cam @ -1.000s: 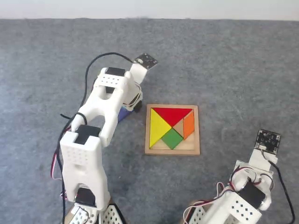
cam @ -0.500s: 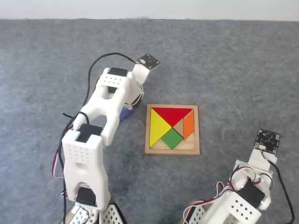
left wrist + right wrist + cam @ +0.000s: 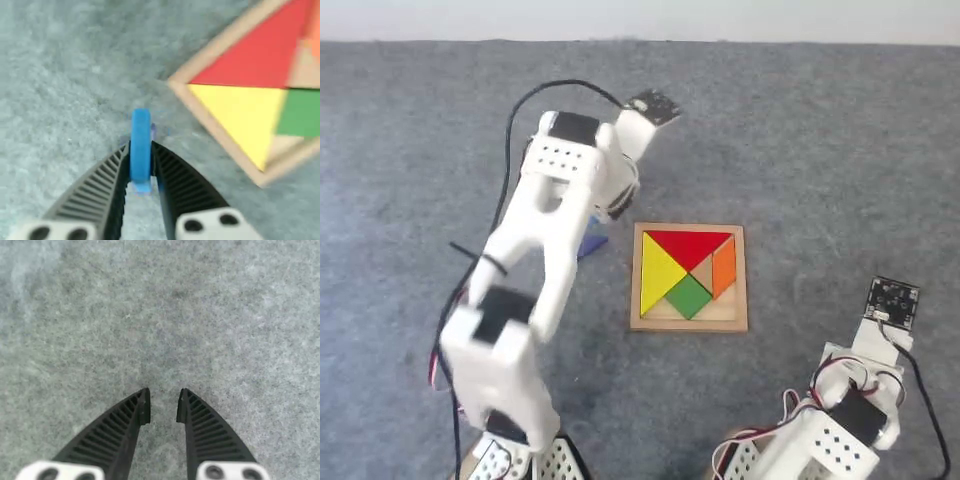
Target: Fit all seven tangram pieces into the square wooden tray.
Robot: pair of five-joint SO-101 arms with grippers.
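Two white robot arms stand at a table covered in grey felt. The left pincer is closed on a flat blue piece, which stands on its edge between the two black ribbed fingers and sticks out past their tips. Close to this pincer, on the side toward the right arm, lies the square wooden tray, with one corner of it nearest the blue piece and a strip of felt between them. Inside the tray sit a red triangle, a yellow triangle, a green square and an orange piece, and bare wood shows along the side nearest the arms. The right pincer is well apart from the tray, above plain felt, its fingers a small gap apart with nothing between them.
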